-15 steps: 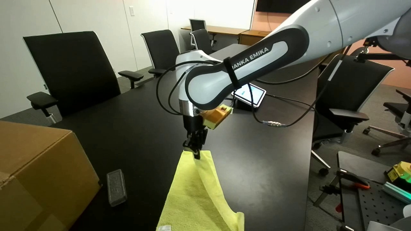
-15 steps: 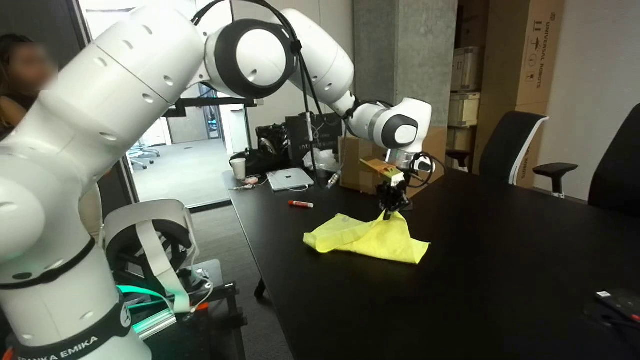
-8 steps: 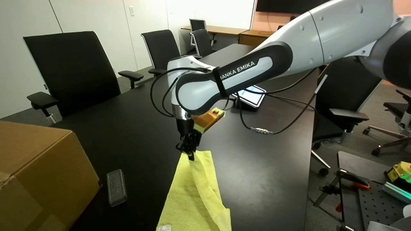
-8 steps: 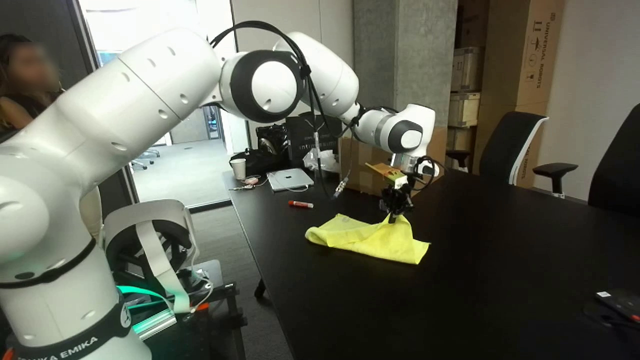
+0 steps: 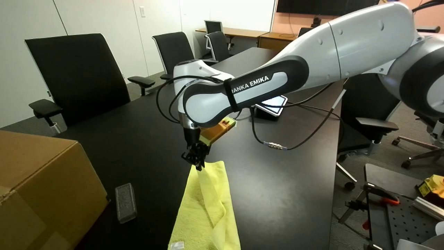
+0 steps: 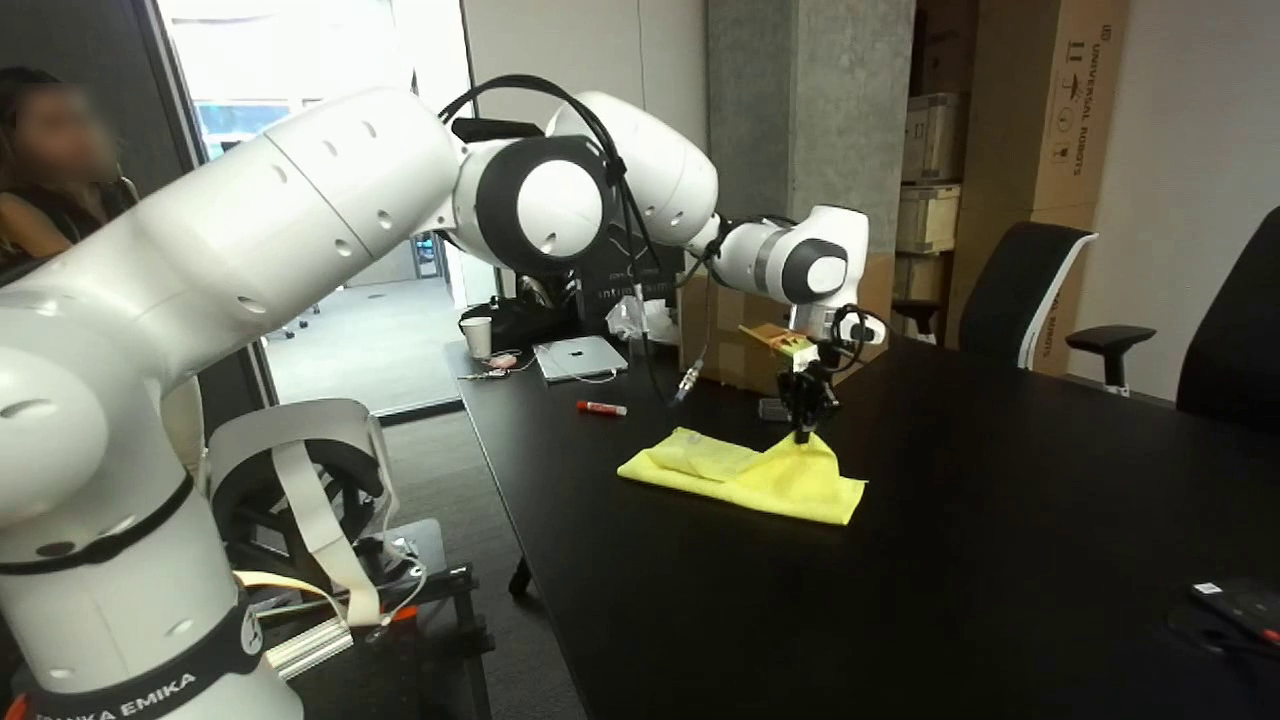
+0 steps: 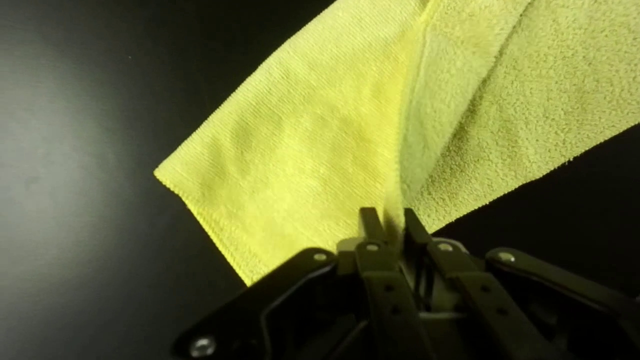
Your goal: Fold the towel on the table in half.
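Wrist view: gripper (image 7: 390, 220) sits lower centre of frame, fingers (image 7: 371, 224) narrowly apart, raised edge of the yellow-green towel (image 7: 300, 150) between them; cannot tell whether pinched. Towel spans centre to upper right, partly doubled over, on the black conference table (image 7: 65, 200). In an exterior view, cardboard box (image 5: 62, 187) lower left.

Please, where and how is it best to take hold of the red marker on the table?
I would grip the red marker around its middle, coming from straight above and closing across its length. In an exterior view it lies on its side on the black table, long and slim, with nothing on top of it.
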